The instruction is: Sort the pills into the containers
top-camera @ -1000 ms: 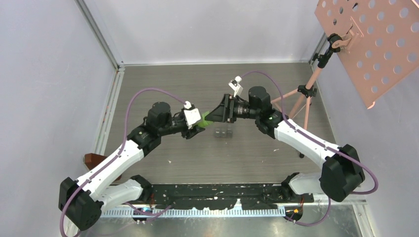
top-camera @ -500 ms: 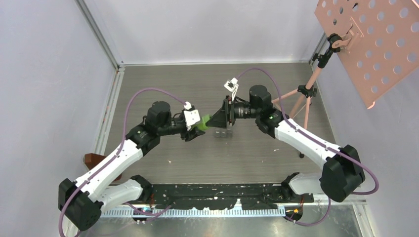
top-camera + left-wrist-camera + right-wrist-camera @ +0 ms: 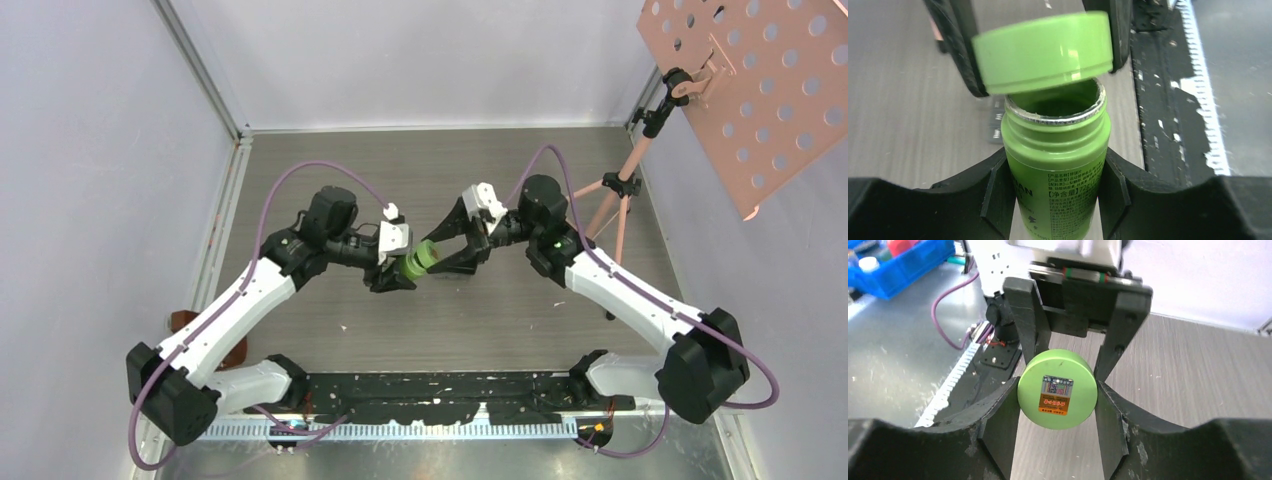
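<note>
cap [image 3: 1042, 50] and bottle [image 3: 1055, 165] have parted: in the left wrist view the lid hangs just off the open mouth, tilted, with a thin gap under it. the left claw [image 3: 1055, 192] grips the green bottle by its body, both fingers pressed to its sides, held in the air above the counter [image 3: 330, 160]. the right claw [image 3: 1058, 395] is clamped on the cap, the orange label facing its camera.

the bottle's long axis runs from the left claw toward the right one, mouth pointing at the cap, so the cap most likely has to draw straight back along that line.

the dark-grey case [image 3: 994, 122] lies blurred on the counter beneath the bottle, near both arms. no pills can be made out.

the counter is grey wood-grain, walled in pale panels, with a pink perforated board [image 3: 760, 90] on a stand at the right.
</note>
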### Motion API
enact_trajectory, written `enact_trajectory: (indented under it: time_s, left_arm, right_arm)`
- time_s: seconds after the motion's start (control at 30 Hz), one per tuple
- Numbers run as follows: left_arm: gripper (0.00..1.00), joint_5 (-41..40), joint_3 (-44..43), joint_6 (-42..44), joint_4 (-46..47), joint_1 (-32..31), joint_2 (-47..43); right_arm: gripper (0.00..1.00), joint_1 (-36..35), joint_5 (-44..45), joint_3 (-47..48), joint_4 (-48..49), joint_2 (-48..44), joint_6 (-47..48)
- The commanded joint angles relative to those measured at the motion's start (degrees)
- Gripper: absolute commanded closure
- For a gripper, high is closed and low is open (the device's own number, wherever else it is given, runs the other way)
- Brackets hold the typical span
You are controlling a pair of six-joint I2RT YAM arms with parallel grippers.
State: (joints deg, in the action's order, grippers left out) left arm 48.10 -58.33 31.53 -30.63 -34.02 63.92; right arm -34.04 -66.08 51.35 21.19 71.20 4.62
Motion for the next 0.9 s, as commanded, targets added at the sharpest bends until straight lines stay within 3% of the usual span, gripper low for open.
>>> enact_trajectory:
  time_s: [0.0, 0.13, 0.3, 0.47, 0.57, 0.63, 0.73, 0.8, 0.87]
  left_arm:
    - [1.0, 11.2, -4.92, 9.22, -14.85, -0.89, 3.75]
    - [1.0, 9.3, -6.37, 9.47, -15.53, -0.85, 5.06]
    - [1.0, 3.86, 0.27, 2.65, -1.81, -0.06, -0.7]
    - [1.0, -2.34, 7.59, -1.64, 7.78, 0.88, -6.63]
    - [1.0, -5.26, 10.78, -6.12, 13.66, 0.89, -8.37]
    - [1.0, -7.26, 12.82, -10.48, 18.78, 0.89, -9.45]
    - [1.0, -11.2, 16.49, -18.01, 28.05, 0.73, -11.28]
    - [1.0, -15.98, 18.75, -23.85, 34.31, 0.47, -12.49]
    - [1.0, -18.19, 19.89, -26.1, 36.28, 0.02, -13.42]
  right_arm:
    - [0.95, -0.32, -3.81, 7.15, -4.78, -3.46, 18.18]
    - [0.95, -0.32, -1.19, 9.83, -13.53, -3.13, 22.94]
    - [0.95, 0.51, 6.77, 6.23, -17.23, -4.87, 22.21]
    - [0.95, 3.18, 15.97, -2.71, -10.23, -9.71, 9.29]
    - [0.95, 4.39, 29.96, -7.18, -7.17, -13.37, -0.41]
    - [0.95, 5.01, 42.05, -6.21, -12.84, -13.27, -9.37]
    - [0.95, 6.62, 58.04, 1.32, -33.71, -8.37, -20.51]
    - [0.95, 7.22, 65.36, 2.91, -41.89, -4.17, -25.49]
    - [0.95, 7.83, 70.13, 0.78, -43.99, -1.9, -30.51]
